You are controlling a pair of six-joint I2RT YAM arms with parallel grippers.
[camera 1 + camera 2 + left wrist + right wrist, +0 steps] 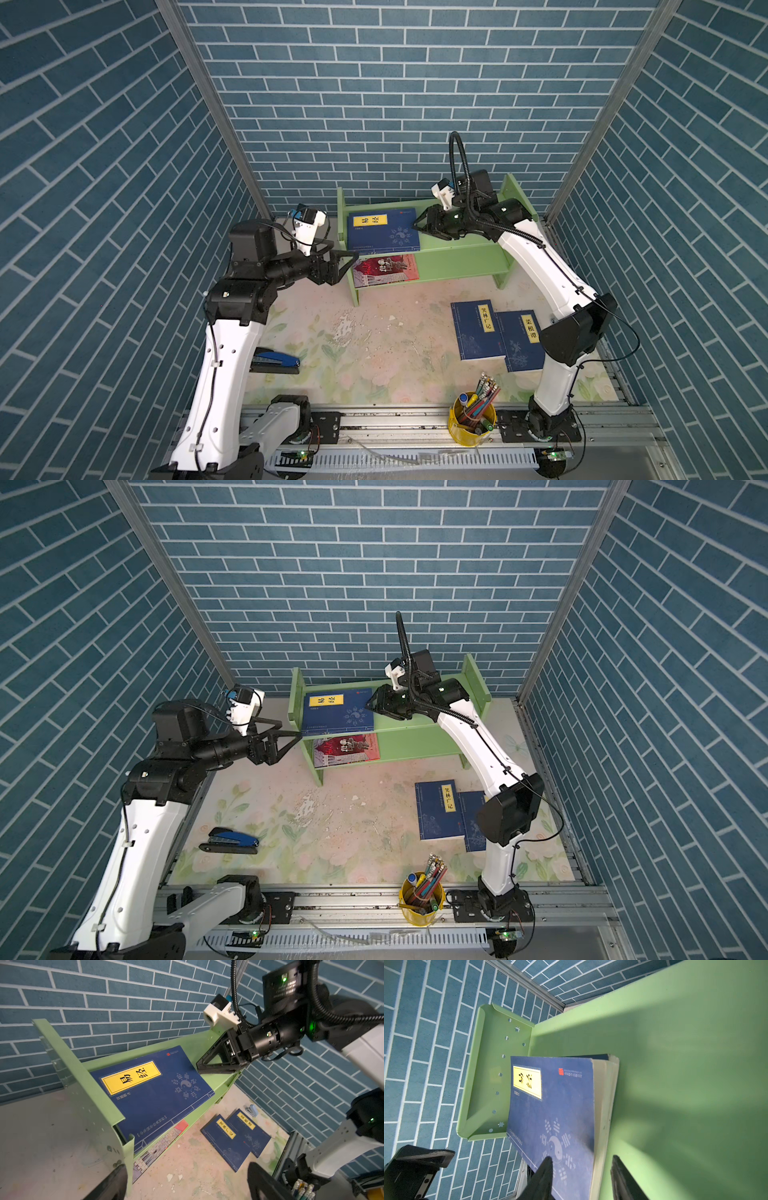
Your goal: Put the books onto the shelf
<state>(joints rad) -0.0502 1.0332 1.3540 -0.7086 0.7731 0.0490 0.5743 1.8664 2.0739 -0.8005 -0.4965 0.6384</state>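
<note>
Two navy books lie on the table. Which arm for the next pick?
Likely right: the books lie on that arm's side, and the right gripper at the shelf is nearer them. The left gripper, open, sits at the shelf's left end.

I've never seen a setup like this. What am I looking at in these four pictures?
Two robot arms stand at a table, each ending in a two-finger gripper. Two pictures look down from overhead; two come from cameras on the wrists. On the green shelf lie a navy book and, below, a red book. Two navy books, a stapler and a pencil cup sit on the table. The left gripper is open and empty. The right gripper is at the top navy book's edge; whether it grips is unclear.
</note>
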